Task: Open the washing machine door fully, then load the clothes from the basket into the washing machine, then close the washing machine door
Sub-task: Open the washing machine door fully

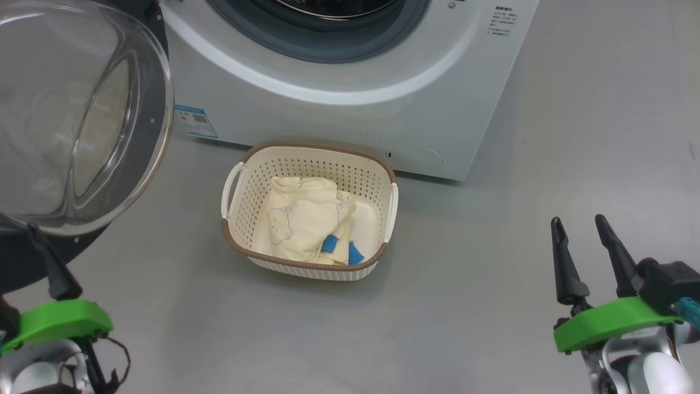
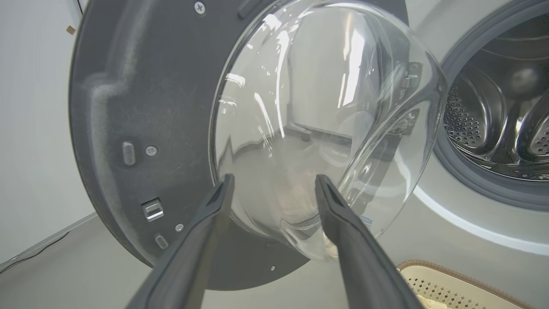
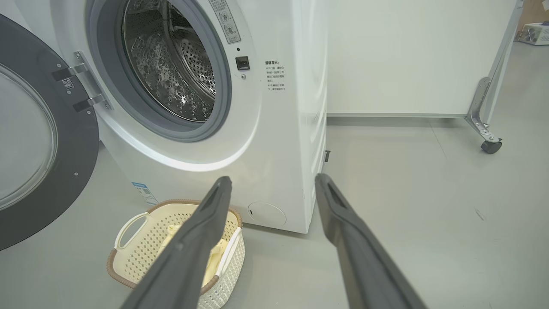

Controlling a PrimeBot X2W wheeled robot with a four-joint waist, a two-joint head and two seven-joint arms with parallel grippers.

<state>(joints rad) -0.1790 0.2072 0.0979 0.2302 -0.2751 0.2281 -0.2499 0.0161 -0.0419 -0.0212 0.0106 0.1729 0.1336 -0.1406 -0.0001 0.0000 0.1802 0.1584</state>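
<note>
Waiting clothes, two empty grippers

The washing machine door (image 2: 128, 107) hangs swung out just ahead of the left gripper (image 2: 274, 178), whose fingers are spread with nothing between them. The glass bowl bulges toward their tips, and I cannot tell whether they touch it. The right gripper (image 1: 578, 230) is likewise spread and empty, well apart from the basket (image 1: 317, 149). The basket sits on the floor forward of both grippers and between them, close against the front of the washing machine (image 1: 339, 120). The clothes (image 1: 303, 219) lie crumpled inside it, blue cuffs showing. They look soft, light and floppy, so I'd guess a pinch on a raised fold near the top of the heap would lift them best. A hold on a cuff alone may let the rest trail and snag on the basket's rim.
</note>
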